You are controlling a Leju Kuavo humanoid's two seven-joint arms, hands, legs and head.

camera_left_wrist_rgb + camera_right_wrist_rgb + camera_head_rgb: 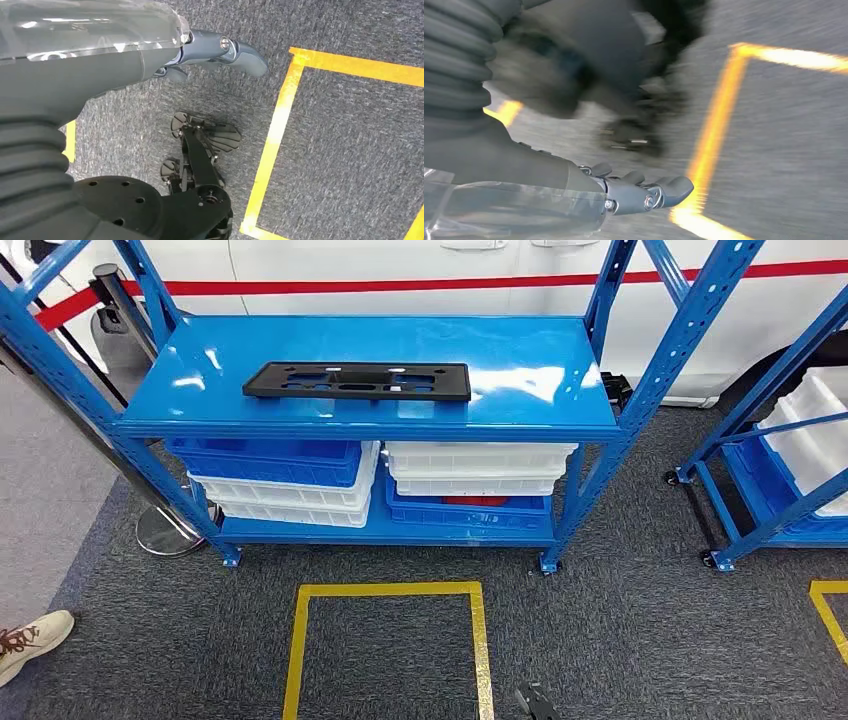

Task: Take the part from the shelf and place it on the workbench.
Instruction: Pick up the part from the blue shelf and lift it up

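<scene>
The part [357,381], a flat black rectangular plate with cut-outs, lies on the top board of the blue shelf [530,345], slightly left of its middle. My left hand [215,55] hangs over the grey carpet, its grey thumb stretched out, and it holds nothing. My right hand [644,192] also hangs low over the carpet in a blurred picture, thumb extended and nothing in it. Both hands are far from the part.
Stacked blue and white bins [285,480] fill the lower shelf level. A second blue shelf [790,440] stands at the right. A yellow taped square [385,590] marks the carpet before the shelf. A stanchion base [170,530] and a person's shoe [30,640] are at the left.
</scene>
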